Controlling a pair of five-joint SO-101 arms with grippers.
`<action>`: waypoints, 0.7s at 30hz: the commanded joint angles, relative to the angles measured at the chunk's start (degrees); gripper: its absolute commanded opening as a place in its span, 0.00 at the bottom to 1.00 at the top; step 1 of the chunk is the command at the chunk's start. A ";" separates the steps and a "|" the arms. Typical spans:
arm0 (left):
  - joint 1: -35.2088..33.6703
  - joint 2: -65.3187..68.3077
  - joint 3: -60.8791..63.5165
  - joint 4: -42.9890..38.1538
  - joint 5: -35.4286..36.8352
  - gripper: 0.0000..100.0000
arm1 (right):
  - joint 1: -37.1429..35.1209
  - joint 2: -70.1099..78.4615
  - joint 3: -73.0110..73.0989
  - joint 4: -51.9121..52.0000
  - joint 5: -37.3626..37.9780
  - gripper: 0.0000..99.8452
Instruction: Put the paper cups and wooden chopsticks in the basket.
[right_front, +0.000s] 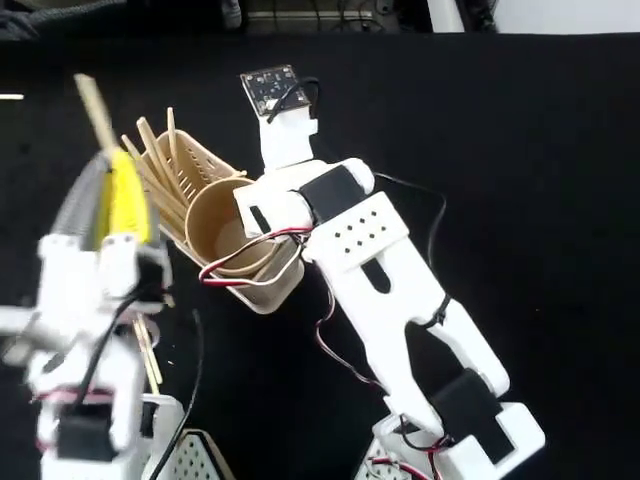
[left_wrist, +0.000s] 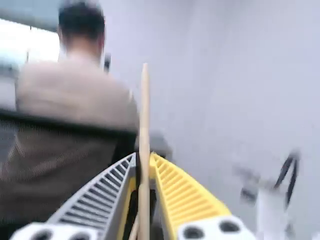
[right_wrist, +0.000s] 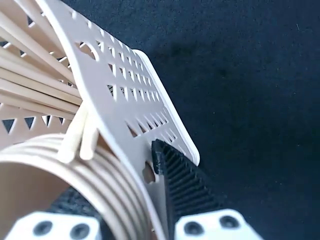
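Black tabletop (right_front: 520, 150) lies under both arms, where the left gripper (right_front: 105, 170) at the left pinches one chopstick (right_front: 97, 110) upright, its length leaning slightly left, while the basket (right_front: 205, 160), tilted and holding stacked paper cups (right_front: 225, 235) and other chopsticks (right_front: 150, 165), sits just to its right, its wall clamped by the right gripper (right_front: 268, 222).

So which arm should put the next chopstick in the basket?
Left. The left gripper holds a chopstick raised beside the basket; the right gripper is clamped on the basket's wall.
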 joint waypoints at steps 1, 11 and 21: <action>-1.36 4.57 -11.03 -1.49 0.00 0.03 | -0.18 11.74 4.35 -0.26 0.62 0.01; -1.89 29.01 -11.38 -29.71 3.60 0.03 | 0.00 11.74 4.44 -0.35 0.88 0.01; -3.65 41.14 0.66 -41.58 5.89 0.03 | -0.26 11.74 4.35 -0.35 2.02 0.01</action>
